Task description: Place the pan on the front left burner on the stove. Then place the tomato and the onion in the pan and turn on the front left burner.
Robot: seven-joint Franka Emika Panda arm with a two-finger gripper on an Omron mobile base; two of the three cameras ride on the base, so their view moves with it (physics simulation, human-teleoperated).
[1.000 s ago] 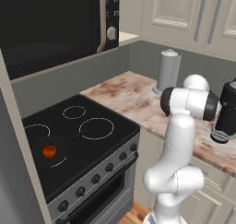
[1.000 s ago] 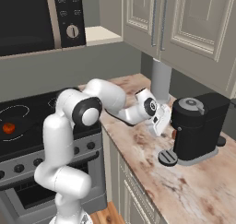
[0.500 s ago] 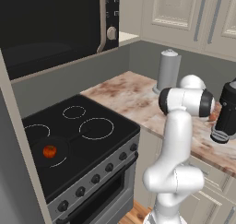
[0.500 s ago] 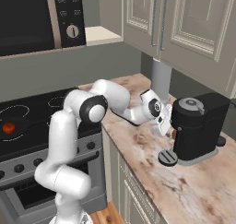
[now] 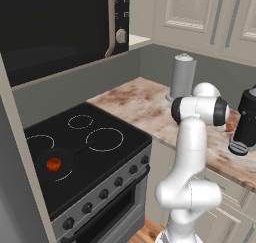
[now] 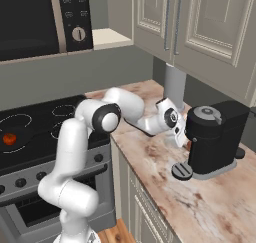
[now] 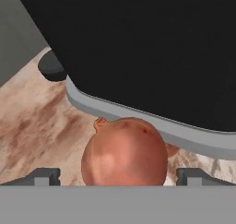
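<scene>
since the earlier frame the gripper [image 7: 112, 174] is moved toward the coffee machine [image 6: 214, 142]; fingers [image 7: 44, 176] are spread wide, flanking the onion [image 7: 124, 153] at lower centre, nothing grasped.

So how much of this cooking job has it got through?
The tomato already sits in the pan on the front left burner. Now the open tool straddles the onion beside the coffee machine, not yet gripped. Left: carry it to the pan and turn the burner on.

A brownish-orange onion [image 7: 124, 151] with paler sheen is noted; a bright red-orange tomato [image 5: 53, 163]; a black stove [image 5: 75, 152] marked with white rings; a brown-veined marble counter [image 6: 165, 172].
</scene>
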